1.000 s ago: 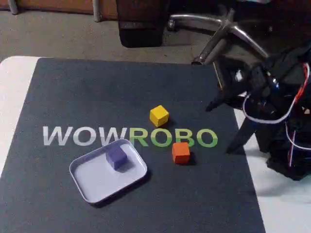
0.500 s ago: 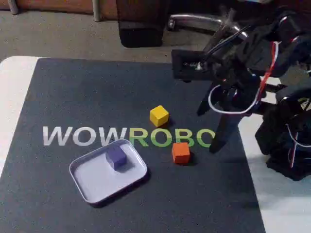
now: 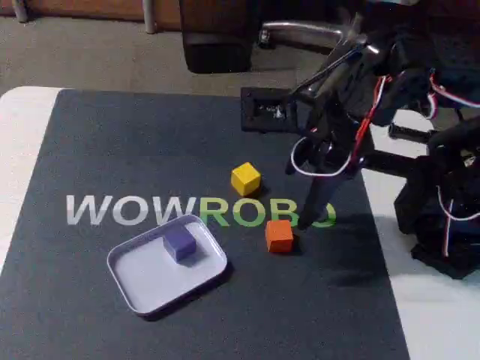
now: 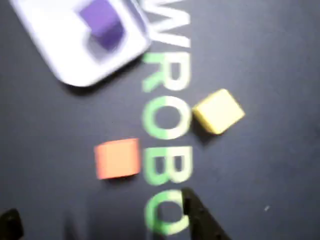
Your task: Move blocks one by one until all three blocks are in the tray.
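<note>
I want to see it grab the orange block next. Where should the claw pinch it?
Probably from straight above, pinching two opposite flat sides of the orange block. It sits flat on the mat, apart from the yellow block and tray, so both sides are free.

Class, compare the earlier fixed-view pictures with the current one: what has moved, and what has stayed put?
The arm has swung leftward in the fixed view, out over the dark mat, bringing the gripper down near the small orange cube. It holds nothing. The small yellow cube, the orange cube, and the small purple cube inside the shallow pale rectangular tray have not moved.
</note>
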Motion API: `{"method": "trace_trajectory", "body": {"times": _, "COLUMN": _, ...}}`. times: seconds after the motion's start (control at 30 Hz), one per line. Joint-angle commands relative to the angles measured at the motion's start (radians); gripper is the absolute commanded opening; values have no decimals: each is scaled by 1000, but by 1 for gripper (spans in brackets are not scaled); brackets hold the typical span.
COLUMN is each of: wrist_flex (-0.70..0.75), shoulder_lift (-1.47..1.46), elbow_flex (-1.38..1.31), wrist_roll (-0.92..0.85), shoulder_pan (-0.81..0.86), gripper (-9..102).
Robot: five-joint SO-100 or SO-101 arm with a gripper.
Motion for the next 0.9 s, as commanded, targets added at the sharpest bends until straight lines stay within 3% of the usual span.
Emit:
{"method": "trace_trajectory", "body": {"times": 0.0, "wrist_flex": -72, "shoulder_lift": 28, "elbow_flex": 71, "wrist_roll": -78, "shoulder_pan": 43, "gripper": 37}}
{"method": "trace_trajectory", "body": {"times": 0.2, "wrist_flex": -94, "shoulder_lift": 43, "elbow_flex": 141, "wrist_roll": -187, "shoulder_pan": 63, "gripper": 37}}
{"method": "trace_trajectory", "body": {"times": 0.53, "wrist_flex": -95, "shoulder_lift": -198, "elbow_flex": -51, "wrist_roll": -40, "shoulder_pan": -72, "gripper": 37}}
{"method": "trace_trajectory", "body": {"times": 0.87, "wrist_flex": -112, "shoulder_lift": -379, "elbow_flex": -153, "wrist_roll": -21, "shoulder_pan": -43, "gripper": 36}}
